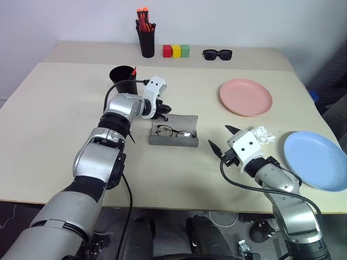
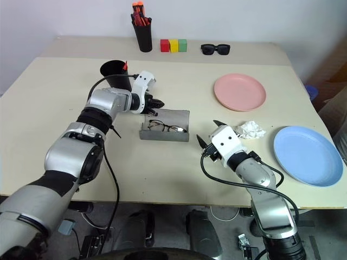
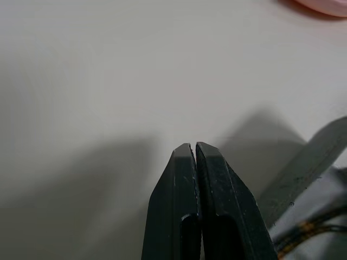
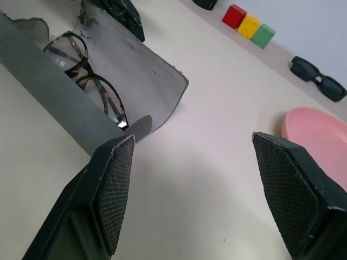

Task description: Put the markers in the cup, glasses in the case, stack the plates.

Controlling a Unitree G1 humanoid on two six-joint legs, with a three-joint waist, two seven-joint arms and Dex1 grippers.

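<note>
on the beige table (image 1: 65, 119) before a white wall, the glasses (image 1: 174, 131) lie inside the open grey case (image 1: 173, 140), and a marker (image 1: 133, 70) stands in the black cup (image 1: 123, 79). the pink plate (image 1: 245, 97) and the blue plate (image 1: 316, 160) lie well apart on the right. the left gripper (image 1: 162, 110) is clenched on nothing at the case lid, and the right gripper (image 1: 221, 137) is released, holding nothing.

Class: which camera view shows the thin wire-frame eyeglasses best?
The right wrist view: the thin wire-frame eyeglasses are close, lying inside the open grey hard-shell case, mottled rims clear. Both head views show them small in the case. The left wrist view shows a case edge and perhaps part of the frame.
</note>
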